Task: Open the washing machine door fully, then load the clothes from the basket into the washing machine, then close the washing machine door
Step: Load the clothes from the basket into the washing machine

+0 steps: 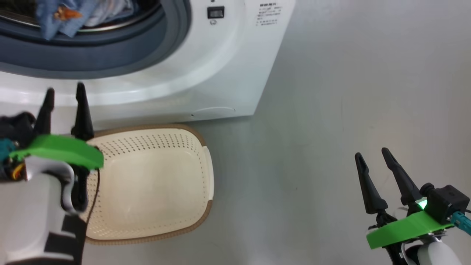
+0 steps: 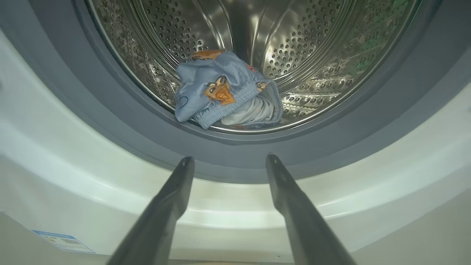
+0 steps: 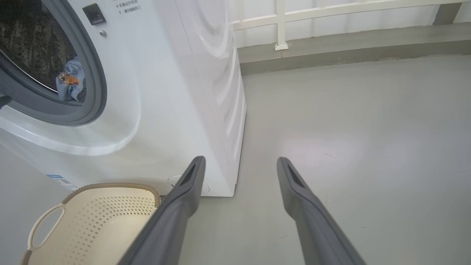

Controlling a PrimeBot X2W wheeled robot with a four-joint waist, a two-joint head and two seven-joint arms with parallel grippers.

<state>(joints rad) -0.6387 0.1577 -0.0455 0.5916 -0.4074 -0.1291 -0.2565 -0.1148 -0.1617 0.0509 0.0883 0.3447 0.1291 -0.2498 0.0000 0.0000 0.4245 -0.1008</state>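
Observation:
The white washing machine (image 1: 220, 73) stands with its mouth uncovered; the washing machine door is out of view. Blue clothes (image 2: 226, 92) with orange bear faces lie at the front of the steel drum, also seen as clothes (image 1: 73, 14) in the head view and clothes (image 3: 70, 79) in the right wrist view. The cream basket (image 1: 154, 184) sits on the floor before the machine with nothing in it. My left gripper (image 1: 64, 92) is open, just in front of the machine below the gasket, over the basket's left end. My right gripper (image 1: 371, 154) is open over bare floor to the right.
Grey floor (image 1: 349, 110) stretches to the right of the machine. A low kerb with a white railing (image 3: 331, 22) runs along the far side. The blue energy label (image 2: 64, 241) is low on the machine's front, and the round service flap (image 1: 213, 112) near its bottom right corner.

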